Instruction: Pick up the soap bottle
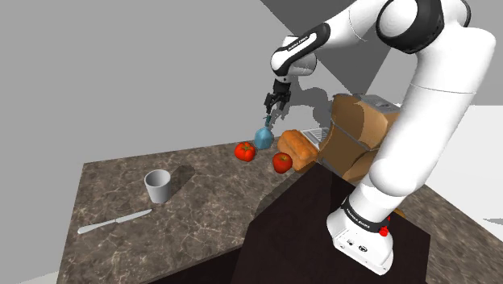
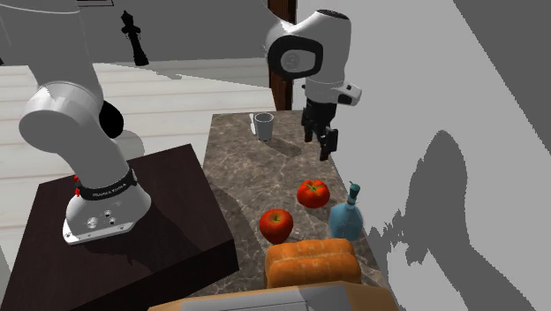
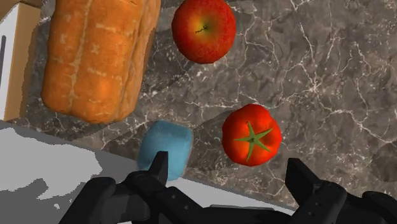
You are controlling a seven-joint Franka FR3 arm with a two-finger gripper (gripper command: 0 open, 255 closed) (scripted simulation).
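Note:
The soap bottle is light blue with a thin neck and stands upright near the far edge of the dark marble counter. My black gripper hangs open in the air a little above it. In the second exterior view the gripper is well above the counter, with the bottle lower and nearer the camera. In the wrist view the bottle is seen from above, just beyond one fingertip of the gripper rather than centred between the two. Nothing is held.
A tomato lies close beside the bottle, with a red apple and a bread loaf beyond them. A brown box stands behind the loaf. A grey cup and a knife lie further off.

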